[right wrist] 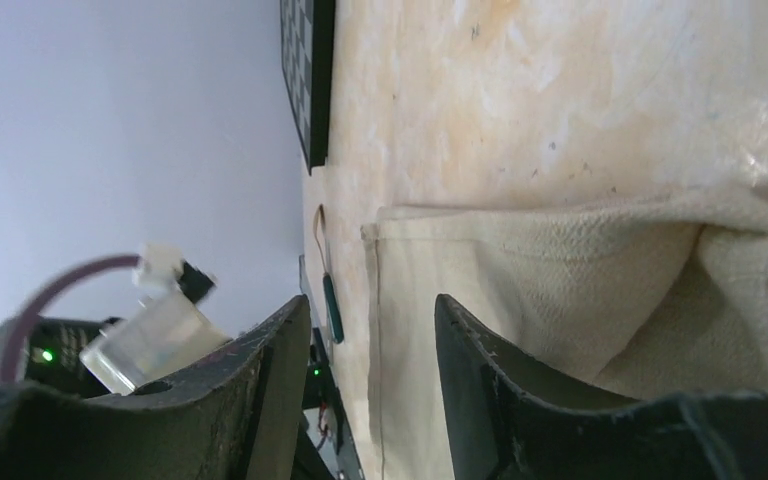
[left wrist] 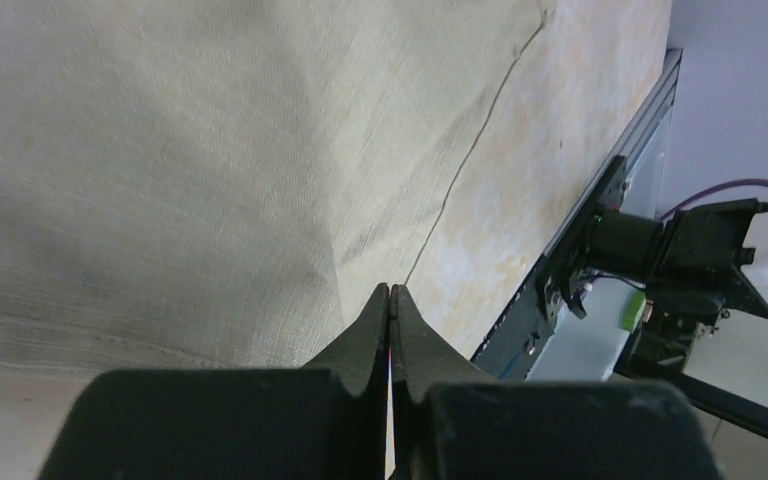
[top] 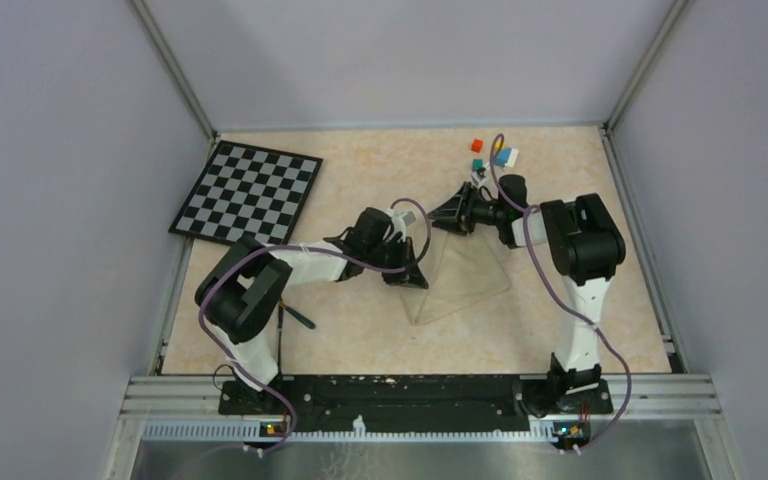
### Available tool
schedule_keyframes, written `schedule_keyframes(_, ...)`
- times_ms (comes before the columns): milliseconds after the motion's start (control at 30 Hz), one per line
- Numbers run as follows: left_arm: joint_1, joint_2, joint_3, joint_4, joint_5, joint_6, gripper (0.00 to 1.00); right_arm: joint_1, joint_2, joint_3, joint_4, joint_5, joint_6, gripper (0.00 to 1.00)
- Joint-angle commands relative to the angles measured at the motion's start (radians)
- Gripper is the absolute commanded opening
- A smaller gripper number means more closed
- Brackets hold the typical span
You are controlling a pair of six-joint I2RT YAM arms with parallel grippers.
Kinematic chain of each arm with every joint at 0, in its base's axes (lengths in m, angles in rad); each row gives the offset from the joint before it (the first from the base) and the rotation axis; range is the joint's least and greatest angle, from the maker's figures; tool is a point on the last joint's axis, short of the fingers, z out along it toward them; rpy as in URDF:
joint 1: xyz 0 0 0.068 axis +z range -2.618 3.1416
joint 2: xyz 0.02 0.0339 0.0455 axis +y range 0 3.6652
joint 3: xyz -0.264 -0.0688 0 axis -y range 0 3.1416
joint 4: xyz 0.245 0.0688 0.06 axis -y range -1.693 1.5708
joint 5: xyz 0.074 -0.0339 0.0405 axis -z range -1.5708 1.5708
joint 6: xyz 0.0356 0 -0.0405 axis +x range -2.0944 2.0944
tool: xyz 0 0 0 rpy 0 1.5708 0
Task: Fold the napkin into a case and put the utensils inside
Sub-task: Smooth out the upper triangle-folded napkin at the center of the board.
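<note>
Top external view: working on the folding step, with nothing like a narrow case formed yet. Pinching the left edge of the pale beige-tan thin cloth napkin [top: 465, 275] in the left claw [top: 412, 275], clenched tip to tip on the fabric as far as the left wrist view is showing. Hovering the right claw [top: 445, 218] at the napkin's 12 o'clock end, released, with a cloth corner sitting just beyond the gap between its parted jaws in the right wrist view.

Judging the good way on:
- closing the right claw on that corner before any lift
- raising both ends evenly and low
- carrying the edge across toward the 3 o'clock side in one sweep
- laying it square on the lower layer and pressing the crease before letting go

Guarding against a one-sided pull dragging the whole cloth over the mottled peach worktop [top: 380, 160].

Placing the napkin at 3 o'clock of the left claw, touching it, and at 6 o'clock of the right claw, just beside it. Noting the slim dark utensils [top: 296, 318], one teal-handled, well apart at the napkin's 8 o'clock, beside the left arm.
</note>
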Motion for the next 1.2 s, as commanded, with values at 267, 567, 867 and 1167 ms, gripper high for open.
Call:
schedule_keyframes(267, -0.028, 0.052, -0.197, 0.257, 0.027, -0.019, 0.21, 0.008, 0.028, 0.036, -0.014, 0.006, -0.079, 0.6)
schedule_keyframes(567, -0.081, -0.058, -0.293, 0.118, -0.088, 0.084, 0.41, -0.004, 0.026, 0.07, -0.11, 0.016, -0.144, 0.63)
schedule_keyframes(867, -0.08, -0.205, -0.045, -0.069, 0.004, 0.157, 0.77, -0.002, -0.062, 0.076, -0.125, -0.01, -0.121, 0.64)
schedule_keyframes(1167, -0.079, -0.024, 0.029, 0.09, 0.081, 0.127, 0.84, 0.054, -0.094, -0.049, 0.076, -0.016, 0.015, 0.65)
